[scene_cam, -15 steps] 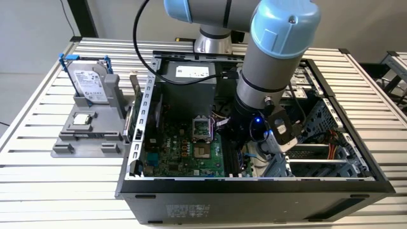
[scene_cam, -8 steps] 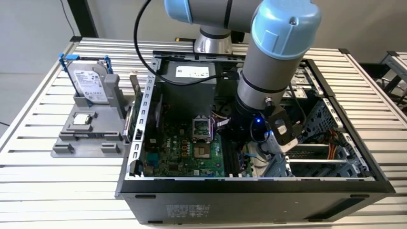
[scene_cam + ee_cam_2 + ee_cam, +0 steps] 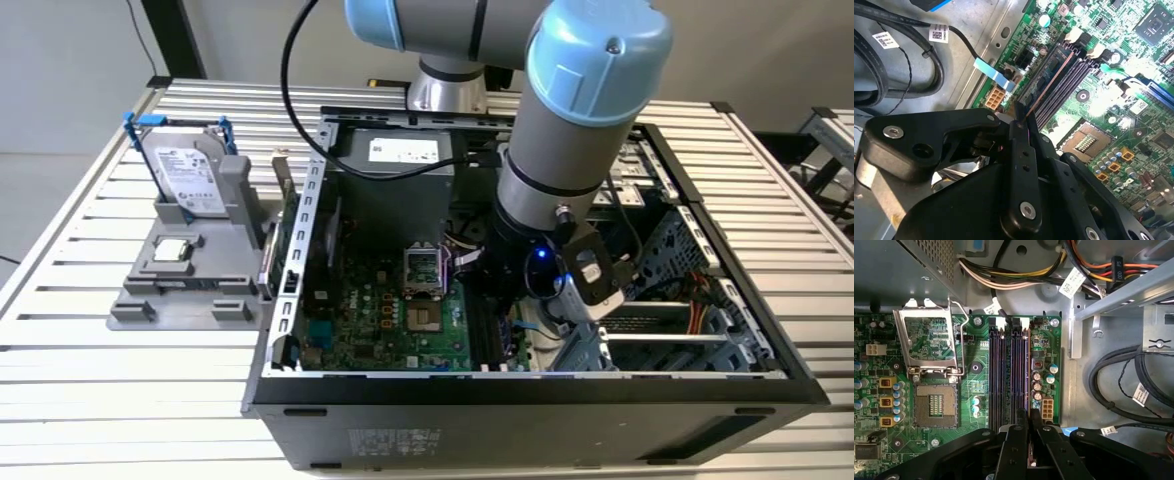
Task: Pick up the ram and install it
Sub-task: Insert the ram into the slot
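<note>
One open computer case (image 3: 534, 385) lies on the slatted table (image 3: 120, 380); inside, over the motherboard (image 3: 974, 385), the gripper (image 3: 1030, 432) has its jaws pinching the ram (image 3: 1050, 82), edge-on above the memory slots (image 3: 996, 375).

No print can be read clearly; only labels and tags are seen. In the exterior view, a white printed label (image 3: 187, 172) is carried by the upright hard drive (image 3: 183, 165), well apart from the gripper (image 3: 514, 285) toward the exterior view's left. Another white label (image 3: 403, 150) is borne by the power supply (image 3: 400, 152), beyond the gripper inside the case. In the second wrist view, two white coded tags (image 3: 939, 33) (image 3: 885, 39) are fixed to black cables (image 3: 914, 55) beside the gripper (image 3: 1021, 117), which is closed on the ram (image 3: 1049, 82). In the first wrist view, white tags are seen on a wire bundle (image 3: 1070, 283) and a black cable (image 3: 1141, 394).
</note>
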